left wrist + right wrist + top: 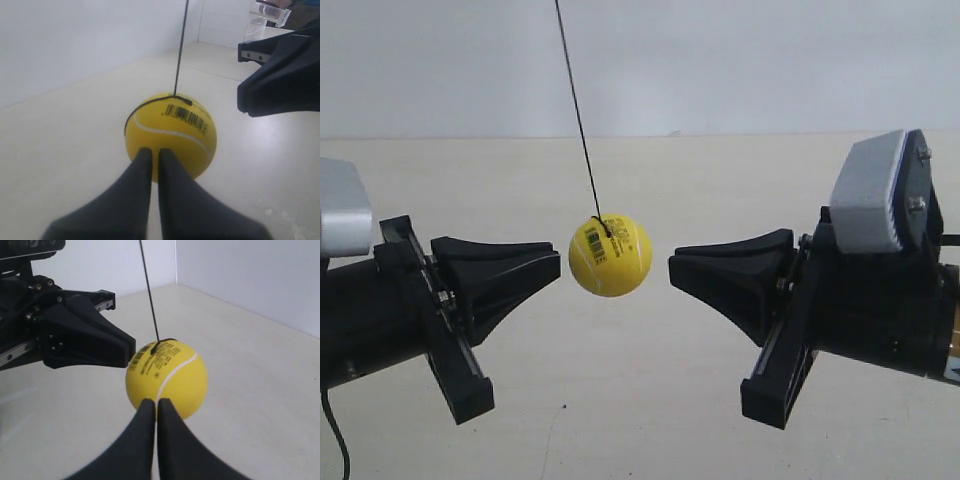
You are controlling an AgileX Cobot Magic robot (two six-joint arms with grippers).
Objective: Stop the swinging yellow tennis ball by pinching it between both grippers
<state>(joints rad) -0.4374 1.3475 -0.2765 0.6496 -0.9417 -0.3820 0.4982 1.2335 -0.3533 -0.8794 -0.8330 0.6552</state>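
Exterior view first, going left to right. The gripper at the exterior view's left (552, 266) points its black wedge toward the ball, roughly level with it. The tip sits just short of the yellow tennis ball (610, 256). There's a thin sliver of gap, so not touching as far as I can see.

The ball hangs in mid-air above the pale desk (640, 420) on a thin black string (578, 110) that slants up and to the left out of the picture. Its barcode faces up-left.

On the far side, the gripper at the exterior view's right (676, 268) points back at the ball, tilted a bit, with a grey module (870, 195) on top. Its gap looks slightly wider. So the ball is between the two tips, near both.

Left wrist view: the left gripper (154, 156) has its fingers (135, 190) pushed nearly together with only a hairline slit between them, and nothing pinched in there. The tips overlap the lower part of the ball, and I can't tell from here whether they touch it. The white seam and barcode are clear on top of the ball. The right gripper (244, 100) shows beyond it.

Right wrist view: same deal. The right gripper (156, 404) has its fingers closed up with just a thin line between them, holding nothing. The ball is right in front, the left gripper (131, 352) is just beside the ball's far side, and there's a white wall (250, 275) behind.
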